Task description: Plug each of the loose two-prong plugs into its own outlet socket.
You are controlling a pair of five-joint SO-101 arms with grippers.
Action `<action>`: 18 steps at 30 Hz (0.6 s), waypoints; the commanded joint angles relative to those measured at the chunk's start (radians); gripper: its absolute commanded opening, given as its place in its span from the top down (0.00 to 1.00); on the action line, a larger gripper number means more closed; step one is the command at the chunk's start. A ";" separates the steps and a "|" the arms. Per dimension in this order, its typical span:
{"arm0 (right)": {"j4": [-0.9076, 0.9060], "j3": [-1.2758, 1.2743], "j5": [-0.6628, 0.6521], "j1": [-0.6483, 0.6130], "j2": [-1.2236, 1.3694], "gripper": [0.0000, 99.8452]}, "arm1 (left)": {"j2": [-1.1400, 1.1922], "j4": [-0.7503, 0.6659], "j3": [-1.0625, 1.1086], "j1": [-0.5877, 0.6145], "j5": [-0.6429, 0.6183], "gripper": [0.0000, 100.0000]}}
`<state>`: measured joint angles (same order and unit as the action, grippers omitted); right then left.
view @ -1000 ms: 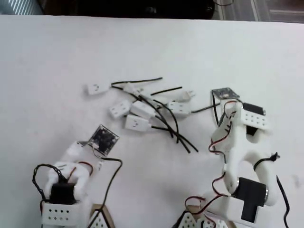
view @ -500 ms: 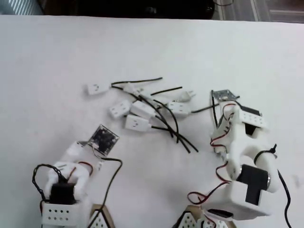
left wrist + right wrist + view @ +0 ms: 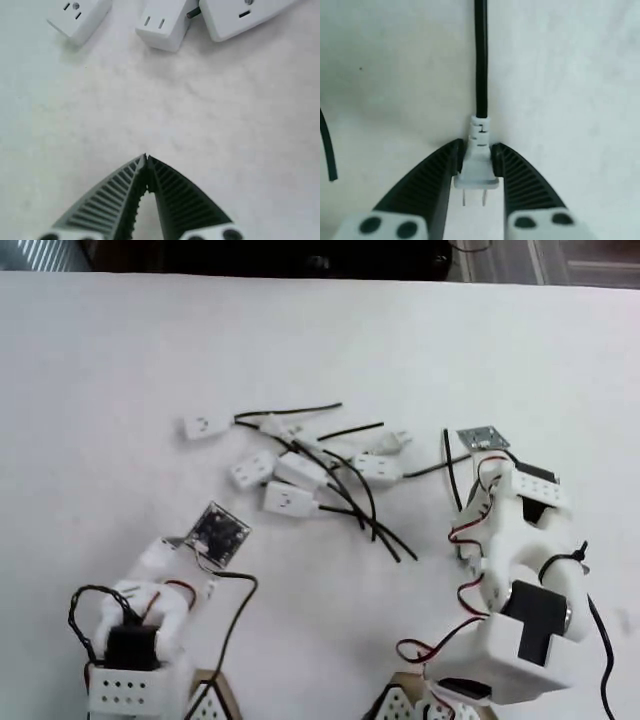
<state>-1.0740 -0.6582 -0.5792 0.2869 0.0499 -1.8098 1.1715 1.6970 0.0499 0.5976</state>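
Grips white two-prong plug on black cord (image 3: 476, 171) in R jaws; L jaws clenched, empty. Seems early: not plugged in yet.

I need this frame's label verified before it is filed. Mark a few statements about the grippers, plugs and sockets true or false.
1. The right gripper is shut on a two-prong plug. True.
2. The left gripper holds a socket. False: its fingers are shut together on nothing, above bare table.
3. The held plug's cord is black. True.
4. The held plug is seated in a socket. False: both prongs are bare, between the gripper's fingers.
5. The sockets lie along the table's far edge. False: they lie near the middle of the table, among tangled black cords.
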 commanded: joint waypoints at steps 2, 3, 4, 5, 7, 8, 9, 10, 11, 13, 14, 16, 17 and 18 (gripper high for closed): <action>-0.005 0.000 -0.008 0.021 -0.116 0.98 | -0.002 0.003 -0.003 0.007 0.008 0.98; -0.016 -0.002 -0.008 0.021 -0.139 0.97 | -0.002 0.003 -0.003 0.007 0.008 0.98; -0.038 -0.002 -0.008 0.019 -0.159 0.94 | -0.002 0.002 -0.003 0.007 0.008 0.98; -0.065 -0.003 -0.005 0.018 -0.177 0.91 | -0.002 0.002 -0.003 0.007 0.008 0.98; -0.116 -0.002 -0.005 0.015 -0.217 0.86 | -0.002 -0.002 -0.003 0.007 0.008 0.98; -0.134 -0.002 -0.006 0.018 -0.237 0.85 | -0.002 -0.002 -0.003 0.007 0.008 0.98; -0.147 -0.002 -0.006 0.018 -0.259 0.85 | -0.002 -0.002 -0.003 0.007 0.008 0.98; -0.154 -0.003 -0.006 0.019 -0.278 0.85 | -0.002 -0.002 -0.003 0.007 0.008 0.98; -0.165 -0.003 -0.006 0.019 -0.295 0.86 | -0.002 -0.002 -0.003 0.007 0.008 0.98; -0.191 -0.003 -0.005 0.019 -0.318 0.87 | -0.002 -0.002 -0.003 0.008 0.008 0.98; -0.203 -0.005 -0.005 0.019 -0.328 0.88 | -0.002 -0.002 -0.003 0.008 0.008 0.98; -0.219 -0.005 -0.005 0.025 -0.334 0.88 | -0.002 0.002 -0.003 0.008 0.008 0.98; -0.222 -0.011 -0.006 0.031 -0.334 0.88 | -0.002 0.003 -0.003 0.008 0.008 0.98; -0.217 -0.026 -0.006 0.031 -0.340 0.89 | -0.002 0.005 -0.003 0.008 0.008 0.98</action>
<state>-1.2750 -0.6720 -0.5808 0.2961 -0.2432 -1.8098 1.1715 1.6970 0.0499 0.5976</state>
